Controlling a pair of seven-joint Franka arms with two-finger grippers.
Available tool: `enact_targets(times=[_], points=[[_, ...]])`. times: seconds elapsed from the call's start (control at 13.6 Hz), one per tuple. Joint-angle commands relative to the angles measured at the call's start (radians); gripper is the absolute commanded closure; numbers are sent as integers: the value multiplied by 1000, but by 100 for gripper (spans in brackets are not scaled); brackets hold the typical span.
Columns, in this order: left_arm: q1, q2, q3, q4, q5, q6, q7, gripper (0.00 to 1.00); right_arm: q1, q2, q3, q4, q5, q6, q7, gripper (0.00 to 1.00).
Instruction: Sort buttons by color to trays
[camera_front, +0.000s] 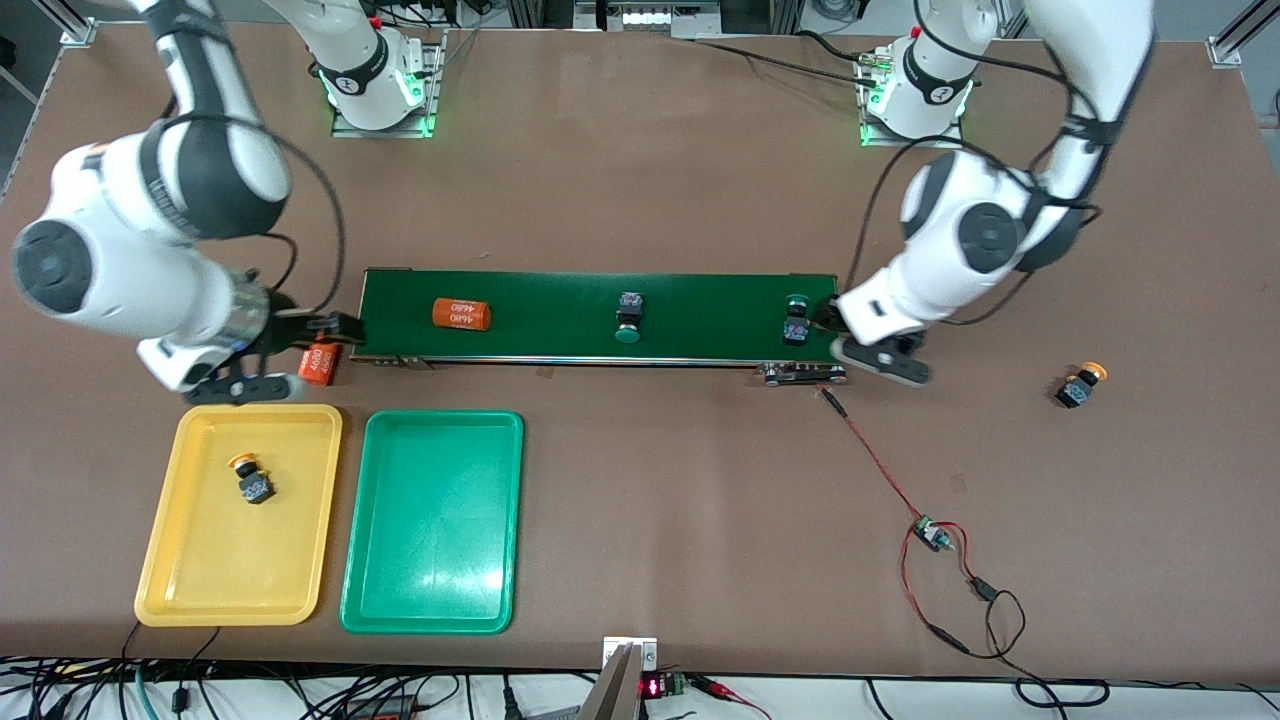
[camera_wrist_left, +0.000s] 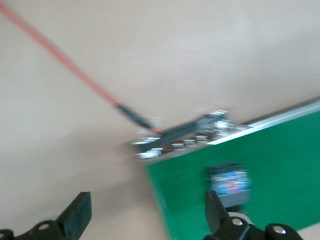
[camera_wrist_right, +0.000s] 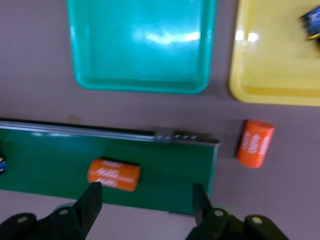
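Four buttons are seen: two green-capped buttons (camera_front: 628, 318) on the belt (camera_front: 560, 300), one yellow-capped button (camera_front: 252, 480) in the yellow tray (camera_front: 160, 560), one orange-capped button (camera_front: 1080, 385) on the tabletop (camera_front: 700, 500). Two orange cylinders (camera_front: 461, 314) are counted. The green tray (camera_front: 432, 620) is seen beside the yellow one. The left claw (camera_wrist_left: 145, 212) is spread wide over the belt's end; the right claw (camera_wrist_right: 145, 205) is held wide over the other end.

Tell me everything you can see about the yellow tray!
The yellow tray is a shallow rectangle with rounded corners and a raised rim, and it looks like shiny plastic. It lies flat on the brown table, at the right arm's end, right beside the green tray of the same size. They sit close together; whether they touch is hard to tell. One button with a yellow-orange cap and a black-and-blue body lies inside it. Nothing else is in it.
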Motion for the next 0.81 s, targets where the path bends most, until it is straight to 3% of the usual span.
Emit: enact_targets(times=[0.0, 0.15, 0.29, 0.44, 0.73], points=[[144, -19, -5, -9, 14, -46, 33, 0, 18, -95, -10, -137, 22, 37, 17, 16], [264, -4, -5, -14, 14, -46, 95, 0, 29, -172, -7, -263, 45, 127, 17, 14], [381, 30, -6, -9, 14, -45, 206, 0, 34, -209, -6, -353, 123, 235, 15, 11], [500, 73, -7, -1, 16, -36, 375, 0, 34, -220, 36, -398, 155, 301, 33, 0], [605, 211, -7, 114, 16, -40, 728, 0, 35, -226, 98, -427, 168, 348, 122, 0]])
